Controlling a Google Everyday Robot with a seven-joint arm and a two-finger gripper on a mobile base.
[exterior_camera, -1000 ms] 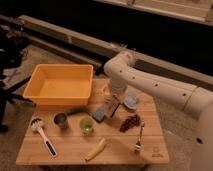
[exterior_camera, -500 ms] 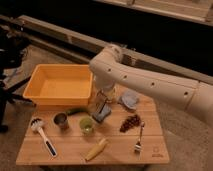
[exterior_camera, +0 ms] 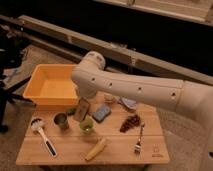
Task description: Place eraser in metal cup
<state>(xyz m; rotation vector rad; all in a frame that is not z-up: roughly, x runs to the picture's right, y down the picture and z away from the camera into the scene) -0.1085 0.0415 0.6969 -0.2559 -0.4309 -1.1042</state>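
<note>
One view only, the camera view. My gripper [exterior_camera: 83, 103] hangs under my white arm [exterior_camera: 135, 90], over the left half of the table [exterior_camera: 75, 152]. Its jaws are clamped on the eraser [exterior_camera: 82, 111], which is held tilted. The eraser is well above the table, at two o'clock from the metal cup in the picture.

Handling, as I judge it: a light, stiff block with a softer face, neither fragile nor slippery. It is best pinched across its dark long sides and lowered end-first, since the cup's mouth looks narrow.

Counts: one eraser, one metal cup, one green cup [exterior_camera: 87, 125], one blue sponge [exterior_camera: 101, 113], one yellow bin [exterior_camera: 37, 80], one brush [exterior_camera: 42, 134], one fork [exterior_camera: 139, 140].
</note>
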